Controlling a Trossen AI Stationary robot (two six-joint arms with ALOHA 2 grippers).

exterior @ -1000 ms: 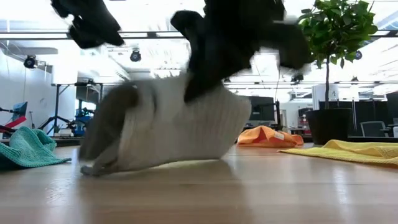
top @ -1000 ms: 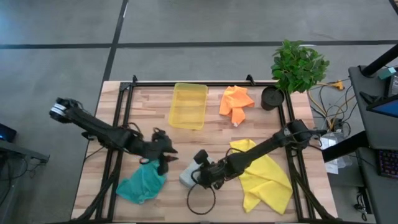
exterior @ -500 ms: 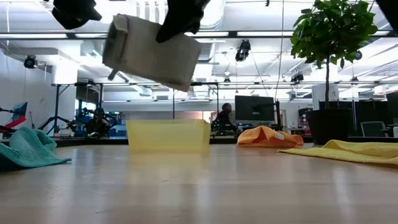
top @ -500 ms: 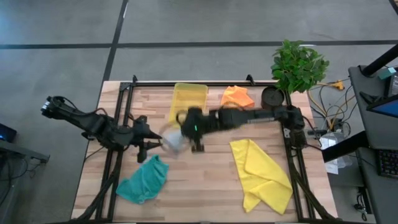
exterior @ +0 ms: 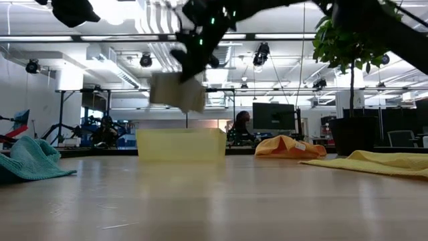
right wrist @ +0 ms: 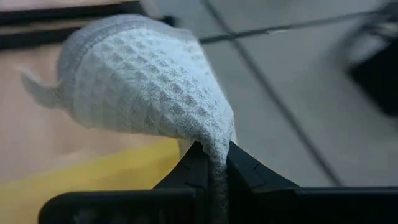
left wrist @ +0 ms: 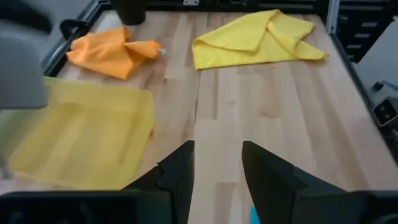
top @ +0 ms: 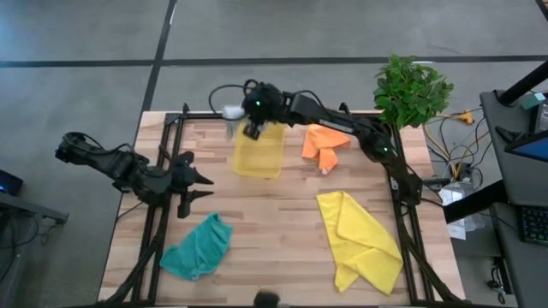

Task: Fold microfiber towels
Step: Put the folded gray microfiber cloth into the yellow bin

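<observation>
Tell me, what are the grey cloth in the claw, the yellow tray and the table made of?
Grey cloth: soft woven fabric with a waffle texture, matte; it droops from the right gripper.
Tray: probably plastic; rigid, translucent yellow.
Table: wood, judging by its pale planks with visible grain.

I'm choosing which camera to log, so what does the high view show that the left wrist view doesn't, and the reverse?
Only the high view shows the whole teal towel, the plant, and the right claw shut on the grey towel beside the tray's far end. Only the left wrist view shows the left claw open and empty up close. Both show the yellow tray, orange towel and yellow towel.
</observation>
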